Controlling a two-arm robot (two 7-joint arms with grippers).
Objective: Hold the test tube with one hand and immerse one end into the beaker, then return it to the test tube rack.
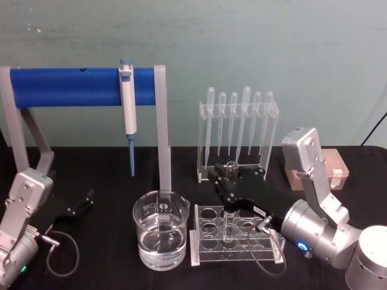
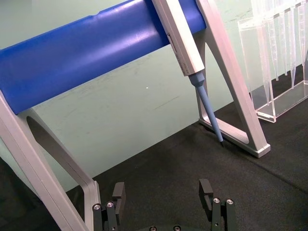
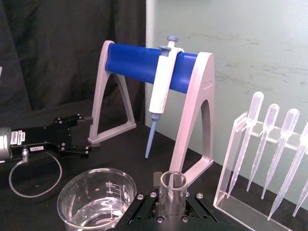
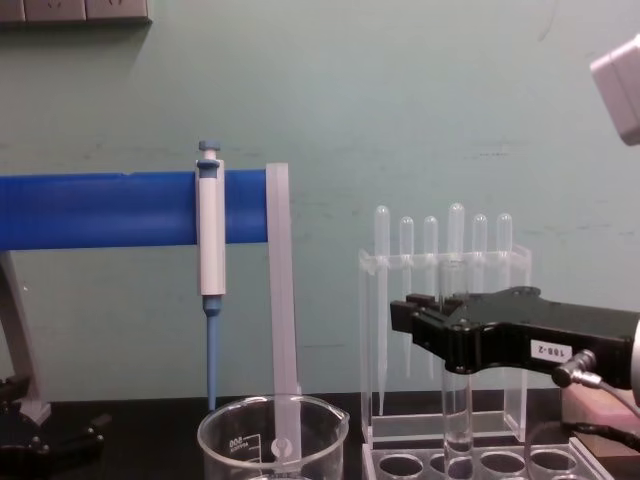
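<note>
Chest view, right gripper [image 4: 440, 312] clamping upright test tube [image 4: 456, 420]

A black-clothed table [image 1: 103, 266] carries the beaker [image 1: 161, 228], a clear tube rack [image 1: 237, 241], a pipette stand [image 1: 237, 130] and a blue-barred frame [image 1: 84, 86].

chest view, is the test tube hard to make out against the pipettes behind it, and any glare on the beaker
Chest view: the test tube is clear glass overlapping the clear pipette rack, so its edges are faint. Head view: soft highlights on the beaker rim and water. Right wrist view: the tube's rim reads sharply in the right gripper.
</note>
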